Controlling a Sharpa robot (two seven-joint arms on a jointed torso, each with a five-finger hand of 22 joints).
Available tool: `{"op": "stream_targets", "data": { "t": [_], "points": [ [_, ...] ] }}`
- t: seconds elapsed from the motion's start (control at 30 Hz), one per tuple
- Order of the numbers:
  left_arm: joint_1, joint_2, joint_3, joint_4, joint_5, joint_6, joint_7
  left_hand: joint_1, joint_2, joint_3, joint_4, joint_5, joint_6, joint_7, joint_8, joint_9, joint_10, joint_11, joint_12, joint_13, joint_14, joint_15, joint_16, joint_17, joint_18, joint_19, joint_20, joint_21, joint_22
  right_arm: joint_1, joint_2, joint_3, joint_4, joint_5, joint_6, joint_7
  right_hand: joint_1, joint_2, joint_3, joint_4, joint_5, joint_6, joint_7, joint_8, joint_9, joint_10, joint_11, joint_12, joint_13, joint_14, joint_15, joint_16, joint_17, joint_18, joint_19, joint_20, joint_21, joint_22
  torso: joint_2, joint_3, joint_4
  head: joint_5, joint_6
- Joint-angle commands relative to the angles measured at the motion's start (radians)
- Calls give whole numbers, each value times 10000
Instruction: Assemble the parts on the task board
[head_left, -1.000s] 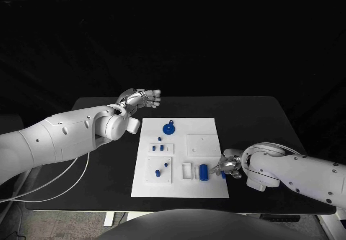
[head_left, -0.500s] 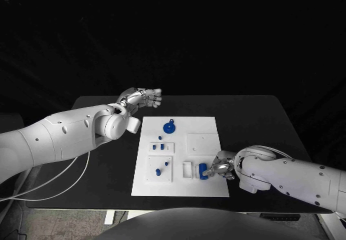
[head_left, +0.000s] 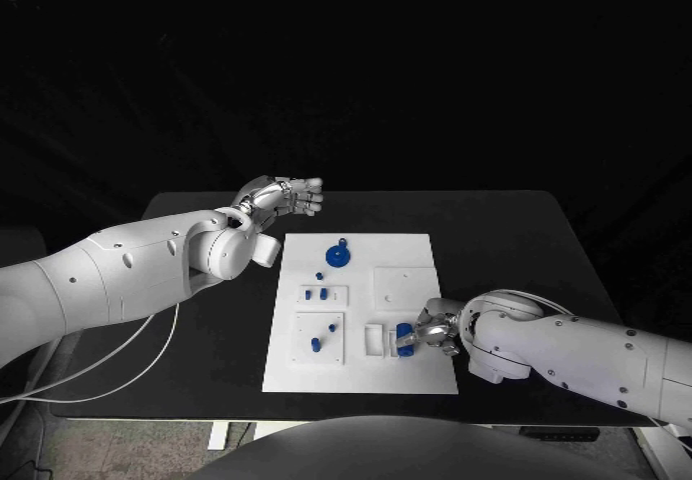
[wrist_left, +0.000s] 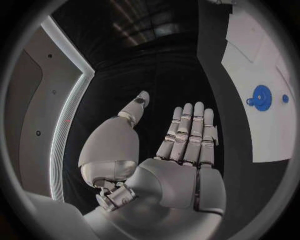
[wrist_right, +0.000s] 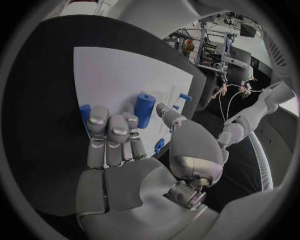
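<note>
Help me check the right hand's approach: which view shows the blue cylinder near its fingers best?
The right wrist view: the blue cylinder lies large and unobstructed on the task board, just past the right hand's fingertips. The head view shows it small, partly hidden by that hand. The left wrist view looks elsewhere.

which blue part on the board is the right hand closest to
The blue cylinder at the task board's near right corner: the right hand has its fingers right at it. The round blue disc and most of the small blue pieces lie farther left on the board.

white task board, scattered small blue parts
</note>
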Motion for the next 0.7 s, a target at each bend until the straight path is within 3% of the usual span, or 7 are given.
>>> {"op": "stream_targets", "data": {
  "t": [0.03,0.13,0.2,0.53,0.7],
  "points": [
    [4,26,6,20,61,179,141,-69,38,-42,8,-37,-84,-9,-39,-11,-64,10,19,-8,-29,27,-70,19,174,-9,44,-44,12,-28,112,-2,-64,-174,-67,225,64,-32,32,-5,-10,63,57,-42,23,-33,-30,51,17,-81,-17,-18,15,841,-50,-2,56,206,6,0,-5,-15,23],
    [4,21,5,28,61,168,102,-68,41,-42,6,-37,-84,-9,-38,-11,-65,10,19,-8,-30,28,-72,21,174,-10,44,-45,13,-56,181,-4,-137,-240,11,201,134,36,72,-61,-10,84,52,-38,39,-21,-34,49,29,-75,-20,-25,29,841,-53,-6,72,205,9,2,4,-33,27],
    [4,20,4,28,-52,73,81,-61,53,-40,2,-36,-87,-9,-37,-11,-68,11,19,-8,-31,28,-75,25,176,-11,44,-47,15,-85,200,-5,-175,-362,-5,199,354,269,258,-171,-10,143,34,-15,63,-6,-50,43,39,-67,-35,-34,42,841,-55,-19,85,202,10,2,9,-37,31],
    [4,9,0,32,-81,120,53,-23,101,-37,-28,-36,-90,-8,-22,-9,-74,12,21,-5,-27,29,-86,46,181,-11,47,-55,28,-124,213,-9,-238,-358,-94,226,442,439,532,-290,-12,272,8,11,109,47,-74,6,54,-48,-55,-70,78,841,-68,26,128,200,13,10,-11,-16,8],
    [4,2,0,26,-81,121,40,-24,112,-40,-30,-36,-89,-8,-18,-8,-75,12,22,-5,-27,29,-89,50,181,-10,48,-56,31,-124,138,-9,-174,270,-170,205,540,674,791,-401,-12,387,-23,43,142,108,-103,-18,54,-36,-79,-94,97,841,-79,54,152,197,19,7,-17,-19,-12]
  ]
}}
